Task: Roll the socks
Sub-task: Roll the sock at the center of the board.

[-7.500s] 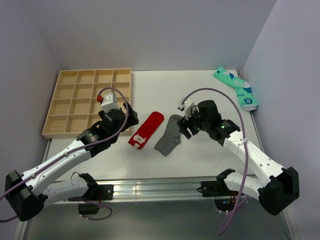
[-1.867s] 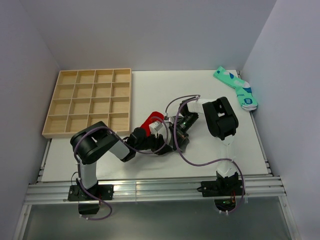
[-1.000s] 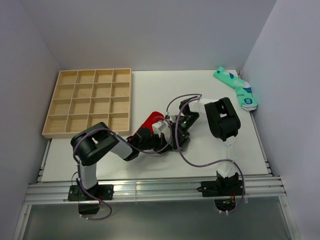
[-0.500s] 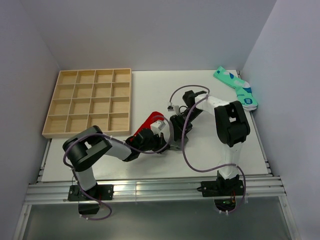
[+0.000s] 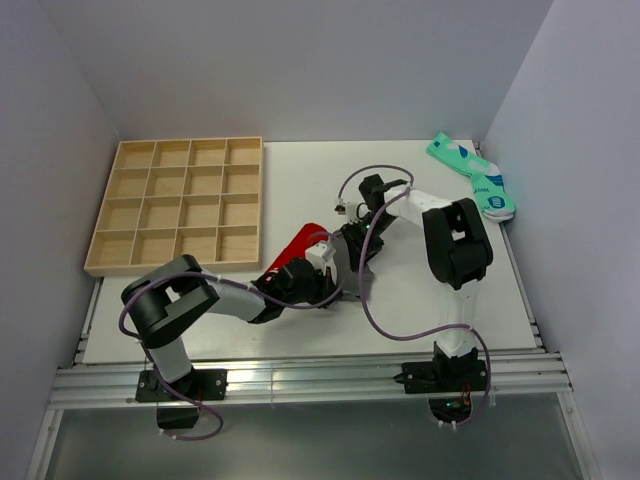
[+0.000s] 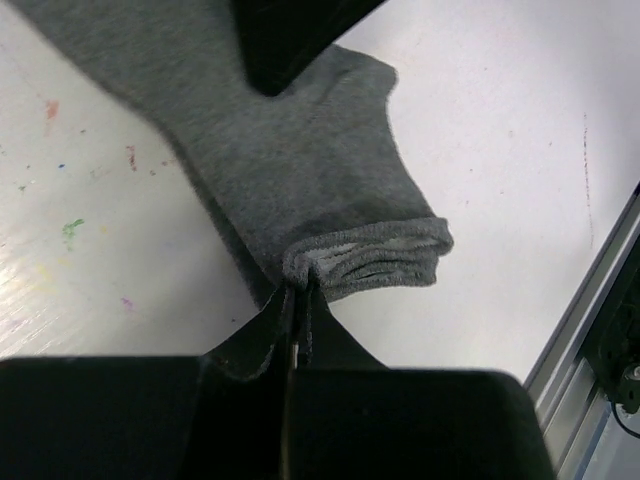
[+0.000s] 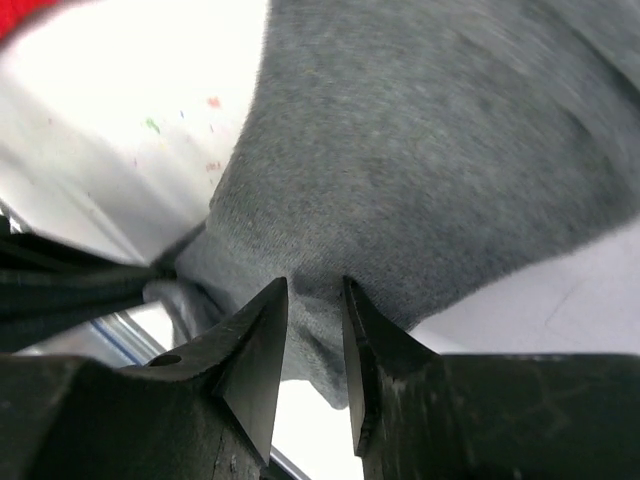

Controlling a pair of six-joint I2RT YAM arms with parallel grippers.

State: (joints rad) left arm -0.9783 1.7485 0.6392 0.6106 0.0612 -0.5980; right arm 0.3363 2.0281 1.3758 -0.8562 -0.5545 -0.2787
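1. A pair of mint-green socks with blue-and-white pattern [image 5: 475, 178] lies at the far right corner of the white table [image 5: 420, 300], well apart from both arms.
2. A light wooden grid tray [image 5: 175, 205] sits at the far left; its compartments show only bare wood.
3. The bright red fabric sock [image 5: 300, 243] lies mid-table, its near end hidden under the left arm.
4. Just beside it lies the plain dark grey fabric sock [image 6: 300, 170]. From above, both grippers crowd over it and hide most of it.
5. The left gripper [image 6: 297, 295] is pressed together on the grey sock's bunched cuff edge.
6. The right gripper [image 7: 308, 295] has its fingers slightly apart with grey fabric in the gap. I cannot tell whether they pinch it.
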